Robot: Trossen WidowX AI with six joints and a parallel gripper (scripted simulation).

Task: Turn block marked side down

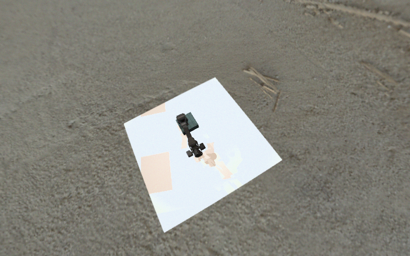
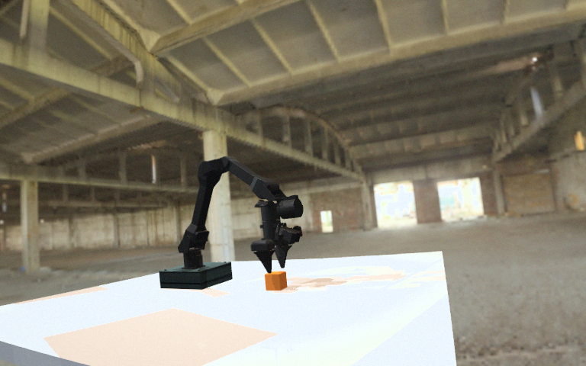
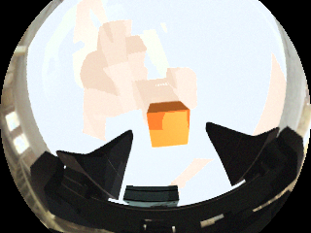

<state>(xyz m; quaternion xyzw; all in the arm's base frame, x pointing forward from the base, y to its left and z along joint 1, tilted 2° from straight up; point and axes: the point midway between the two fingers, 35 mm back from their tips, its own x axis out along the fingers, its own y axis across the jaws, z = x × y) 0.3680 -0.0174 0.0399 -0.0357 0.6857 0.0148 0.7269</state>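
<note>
An orange block [image 2: 275, 281] [image 3: 168, 130] rests flat on the white table [image 1: 242, 129] [image 2: 336, 315] [image 3: 233, 63]. In the wrist view its broad face is bright orange with a paler patch, and a narrow dark brown-orange face shows along its upper edge. Which side is marked I cannot tell. In the top view the block is hidden under the arm. My gripper [image 2: 276, 269] [image 3: 170, 129] is open and empty, pointing down with its fingertips just above the block's height. In the wrist view the block shows between the two spread fingers, with a gap on each side.
The arm's dark green base [image 1: 192, 121] [image 2: 194, 278] [image 3: 152, 194] stands on the table behind the block. Pale peach and yellowish patches lie across the table top. The table's edges show in the top and exterior views.
</note>
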